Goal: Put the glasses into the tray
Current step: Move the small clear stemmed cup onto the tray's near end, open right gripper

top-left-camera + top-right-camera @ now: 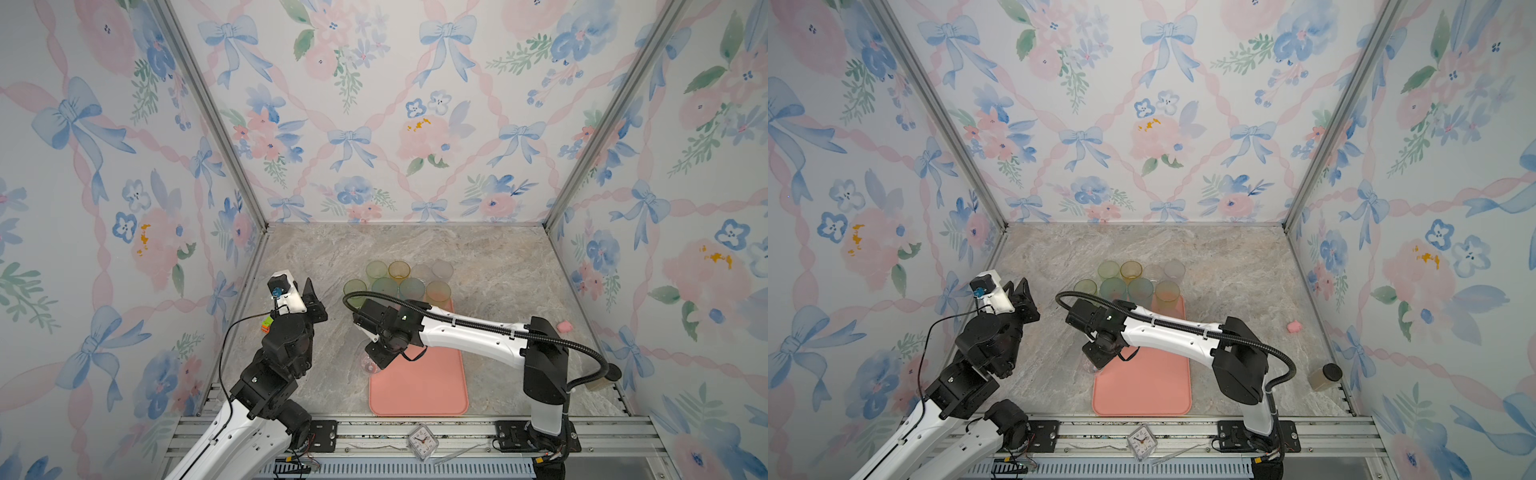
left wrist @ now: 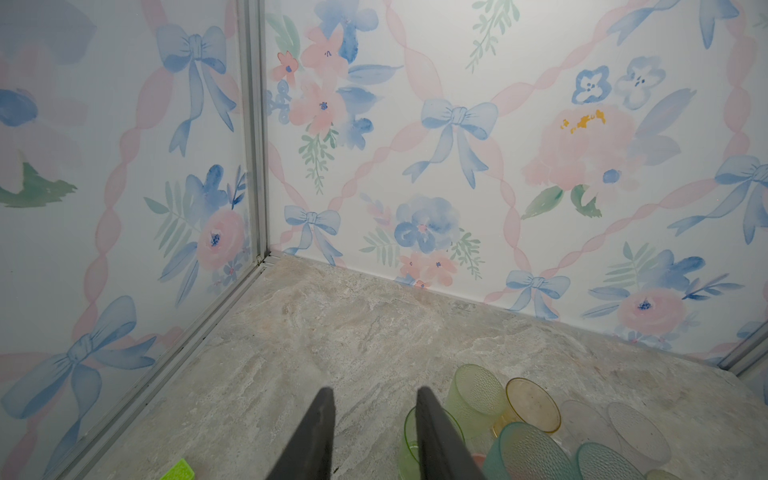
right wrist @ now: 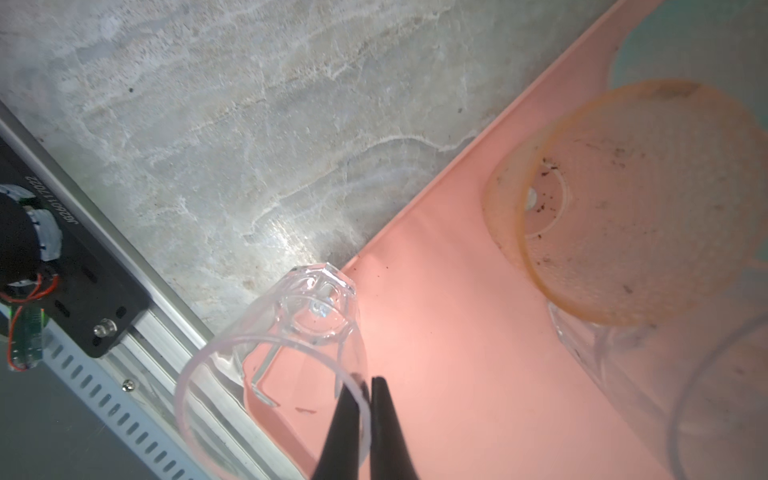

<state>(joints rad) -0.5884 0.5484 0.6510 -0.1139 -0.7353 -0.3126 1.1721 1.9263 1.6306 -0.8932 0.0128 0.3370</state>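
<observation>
Two black fingers (image 3: 386, 432) of the right gripper (image 3: 368, 382) are pinched together on the rim of a clear tumbler (image 3: 270, 332), one inside the wall and one outside. The tumbler leans, its base right at the edge of the salmon-pink tray (image 3: 436, 332) where it meets the marble tabletop (image 3: 208, 145); whether the base touches down cannot be told. In both top views it shows faintly under the gripper at the tray's left rim (image 1: 368, 365) (image 1: 1090, 368). A pinkish-orange tumbler (image 3: 623, 208) stands on the tray close by.

The left gripper (image 2: 374, 399) hangs over bare marble, fingers (image 2: 316, 436) partly apart with nothing between them.

Eight more tumblers huddle at the tray's far end (image 1: 399, 282) in two rows: yellow-green, amber, teal, frosted. The pinkish-orange one and a clear one beside it plainly sit on the tray.

Farther out are a small clock (image 1: 423, 442) on the front rail, a pink lump (image 1: 564, 326) near the right wall, and a dark-lidded jar (image 1: 1325, 376).
</observation>
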